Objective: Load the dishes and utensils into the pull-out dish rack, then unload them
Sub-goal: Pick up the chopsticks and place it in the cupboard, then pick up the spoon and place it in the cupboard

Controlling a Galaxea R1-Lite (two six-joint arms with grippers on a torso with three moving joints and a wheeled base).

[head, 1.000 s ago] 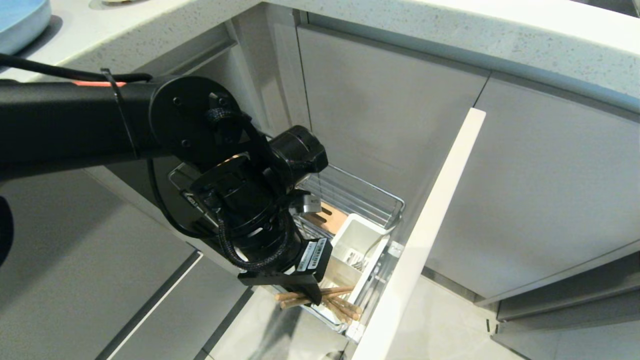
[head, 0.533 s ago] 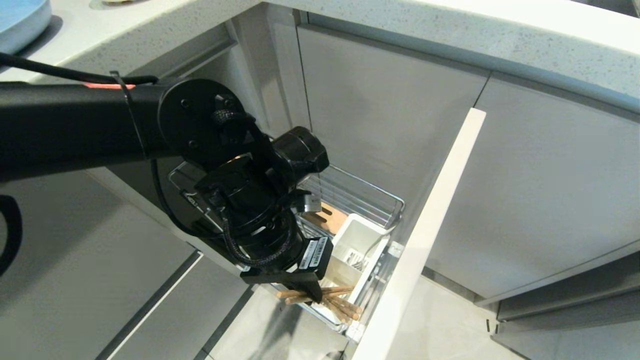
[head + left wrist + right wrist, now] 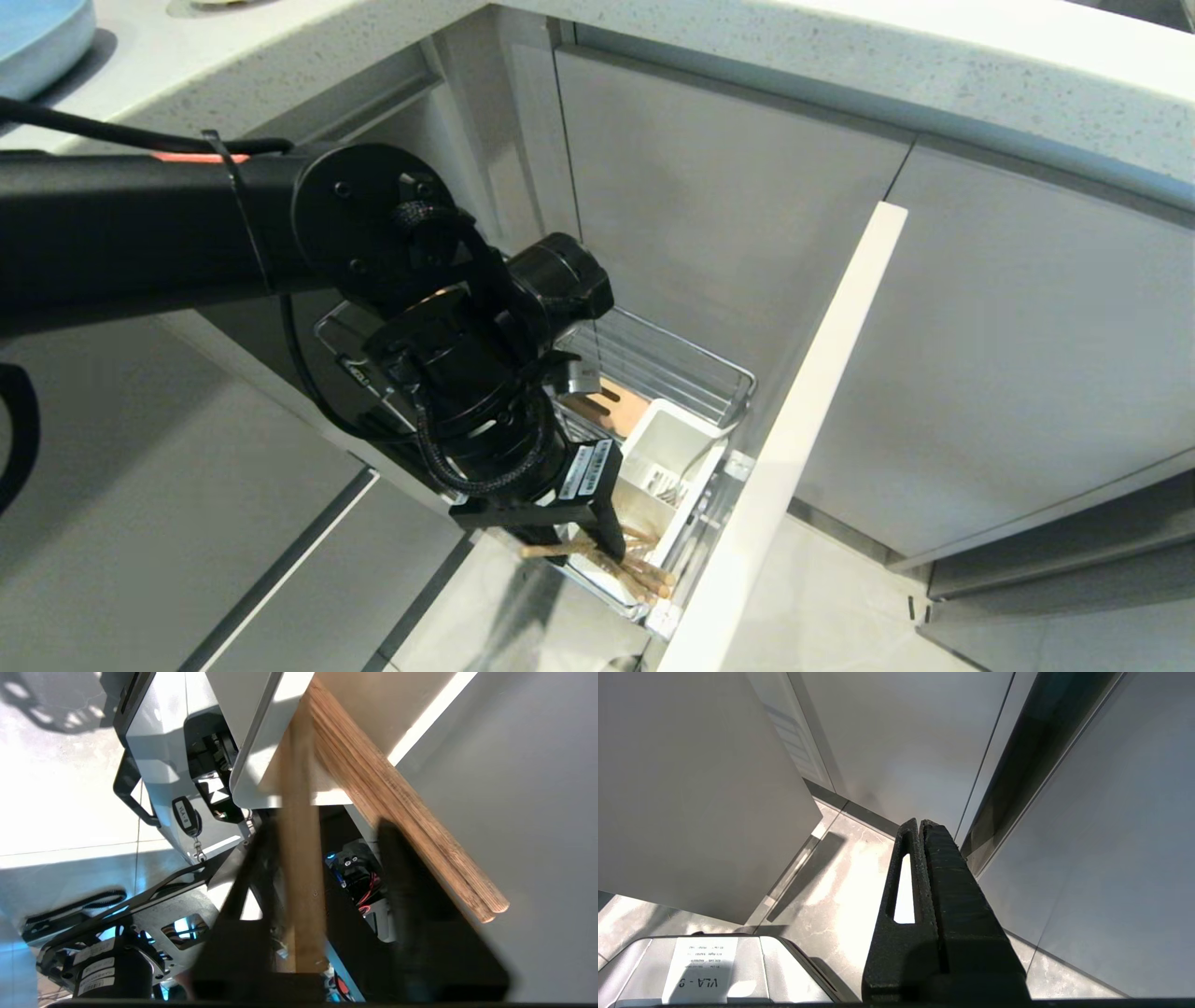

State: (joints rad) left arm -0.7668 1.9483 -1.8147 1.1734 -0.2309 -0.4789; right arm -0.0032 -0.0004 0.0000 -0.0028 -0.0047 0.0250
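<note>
Light-brown wooden chopsticks (image 3: 621, 563) lay slanted in the white plastic caddy (image 3: 653, 485) at the front end of the pull-out dish rack (image 3: 691, 373), and the left gripper (image 3: 583, 539) hung right over them with its jaws parted. In the left wrist view one chopstick (image 3: 299, 868) stood blurred in the gap between the two dark fingers (image 3: 402, 868), seemingly loose, while the rest of the bundle (image 3: 402, 812) leaned against the caddy's rim just beside them. The left arm reached across from the robot's left, wrist angled down into the rack. The right gripper (image 3: 922, 868) was parked well away, fingers pressed together on nothing, pointing at the pale floor (image 3: 859, 868) and grey cabinet fronts.

As a judgement, loading was barely begun: the chopsticks appeared delivered, but the pale blue plate (image 3: 37, 37) sat up on the speckled countertop (image 3: 840, 65) at the far left, and the white bowl could not be seen, though what looked like the spoon leaned in the caddy. The wooden strip (image 3: 616, 406) in the wire basket showed no dishes. Everything else of loading, and all of unloading, looked left to do.

Grey cabinet doors surrounded the open drawer, its front panel (image 3: 794, 439) edge-on.
</note>
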